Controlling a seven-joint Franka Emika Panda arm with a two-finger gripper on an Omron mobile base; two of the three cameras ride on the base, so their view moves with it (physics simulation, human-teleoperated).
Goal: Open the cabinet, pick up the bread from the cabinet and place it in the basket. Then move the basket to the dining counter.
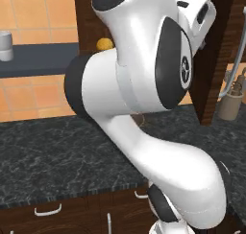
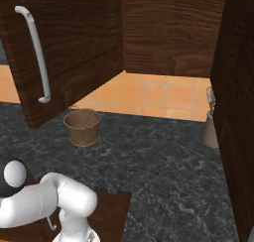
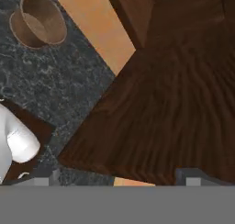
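Observation:
The cabinet door (image 2: 74, 52) stands swung open, its silver bar handle (image 2: 35, 57) facing the right base view. In the left base view the bread (image 1: 104, 44), a small golden lump, sits inside the cabinet, only its lower edge hidden behind my arm. The basket (image 2: 83, 127) stands upright on the black counter below the open door; it is also at the top left of the hand view, basket (image 3: 39, 20), with nothing in it. My gripper (image 3: 121, 177) is open, its fingertips (image 3: 54, 176) wide apart with nothing between them, close to dark cabinet wood (image 3: 174, 94).
The black marbled counter (image 2: 163, 161) runs under the cabinet, with an orange tiled wall behind. A beige utensil holder (image 1: 230, 103) stands at the right by a dark wood panel (image 2: 238, 112). A grey cup (image 1: 5, 46) sits on a shelf at the far left. Drawers with curved handles (image 1: 48, 210) lie below.

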